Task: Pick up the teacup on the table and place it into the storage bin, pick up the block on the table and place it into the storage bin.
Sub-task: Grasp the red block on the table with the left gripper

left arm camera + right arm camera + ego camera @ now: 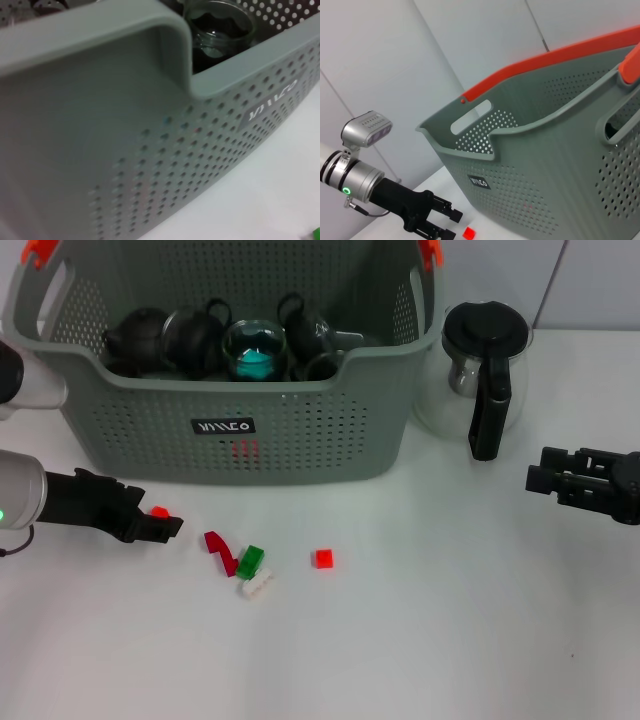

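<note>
left gripper [165, 524] sits low over the white table [450, 640], just in front of the large grey-green perforated plastic storage bin [300, 430]. its fingers stand wide apart with nothing between them. a small red block [159, 511] lies right at the fingertips, on their bin-ward side; touching or not, cannot tell.

further out along the fingers' line, away from the arm: a dark red bent piece [217, 546], a green block [250, 560] lying against a white block [257, 585], then a red cube [323, 558] beyond those. all are loose on the table, none in the bin. the left arm is clearly nearer to every one of them.

right gripper [535, 478] hangs well apart on the far side, below the glass coffee pot with black handle [482, 375]; open or closed, cannot tell.

bin contents: dark teapots or cups [165, 340], a glass cup with teal inside [255, 352], and more dark glassware [310, 335]. no teacup is visible on the table, so the cup part is judged done and the block step is in hand. the nearest block calls for only a short sideways shift towards the bin.
</note>
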Controlling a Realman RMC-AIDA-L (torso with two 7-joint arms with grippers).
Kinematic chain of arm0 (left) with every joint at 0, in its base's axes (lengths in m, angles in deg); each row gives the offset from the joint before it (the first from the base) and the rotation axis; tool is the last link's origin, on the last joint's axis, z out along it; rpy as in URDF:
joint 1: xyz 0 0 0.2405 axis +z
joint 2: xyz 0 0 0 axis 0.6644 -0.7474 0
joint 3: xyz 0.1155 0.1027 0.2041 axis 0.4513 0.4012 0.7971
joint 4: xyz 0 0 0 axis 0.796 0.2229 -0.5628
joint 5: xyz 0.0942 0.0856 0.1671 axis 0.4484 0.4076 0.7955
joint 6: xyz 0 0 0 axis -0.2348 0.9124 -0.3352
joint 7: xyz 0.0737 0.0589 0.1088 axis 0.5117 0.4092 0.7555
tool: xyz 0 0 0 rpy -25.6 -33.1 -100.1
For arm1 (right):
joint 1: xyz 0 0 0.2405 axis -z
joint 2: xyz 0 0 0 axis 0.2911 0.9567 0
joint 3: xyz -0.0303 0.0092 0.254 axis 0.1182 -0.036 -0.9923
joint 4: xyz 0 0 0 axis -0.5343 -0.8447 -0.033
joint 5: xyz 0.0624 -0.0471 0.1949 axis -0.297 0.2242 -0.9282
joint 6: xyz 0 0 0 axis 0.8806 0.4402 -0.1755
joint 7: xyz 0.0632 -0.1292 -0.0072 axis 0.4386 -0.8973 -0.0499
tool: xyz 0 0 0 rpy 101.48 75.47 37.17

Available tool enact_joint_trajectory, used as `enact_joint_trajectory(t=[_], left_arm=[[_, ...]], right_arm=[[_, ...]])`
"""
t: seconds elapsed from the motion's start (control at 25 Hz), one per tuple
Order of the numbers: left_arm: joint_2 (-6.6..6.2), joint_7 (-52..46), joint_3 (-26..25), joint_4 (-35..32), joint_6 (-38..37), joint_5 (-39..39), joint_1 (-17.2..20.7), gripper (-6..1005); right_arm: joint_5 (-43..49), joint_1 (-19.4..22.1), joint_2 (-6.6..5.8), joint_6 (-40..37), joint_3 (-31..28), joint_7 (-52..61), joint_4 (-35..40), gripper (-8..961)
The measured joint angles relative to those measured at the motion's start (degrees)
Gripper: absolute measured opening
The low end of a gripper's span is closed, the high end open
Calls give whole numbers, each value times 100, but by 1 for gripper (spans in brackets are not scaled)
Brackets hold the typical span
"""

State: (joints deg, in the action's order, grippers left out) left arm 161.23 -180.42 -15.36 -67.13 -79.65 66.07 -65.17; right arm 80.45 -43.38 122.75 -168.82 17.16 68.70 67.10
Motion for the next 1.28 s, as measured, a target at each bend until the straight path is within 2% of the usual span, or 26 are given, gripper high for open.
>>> enact_joint_trajectory(t=[0.68,1.28], left_arm=[[25,-1,543,144,575,234,6,716],[28,-67,669,220,770,421,-7,608]], right_arm=[[5,45,-8,-18,12,0,-3,606],[4,72,-8,-11,-5,-19,1,606]])
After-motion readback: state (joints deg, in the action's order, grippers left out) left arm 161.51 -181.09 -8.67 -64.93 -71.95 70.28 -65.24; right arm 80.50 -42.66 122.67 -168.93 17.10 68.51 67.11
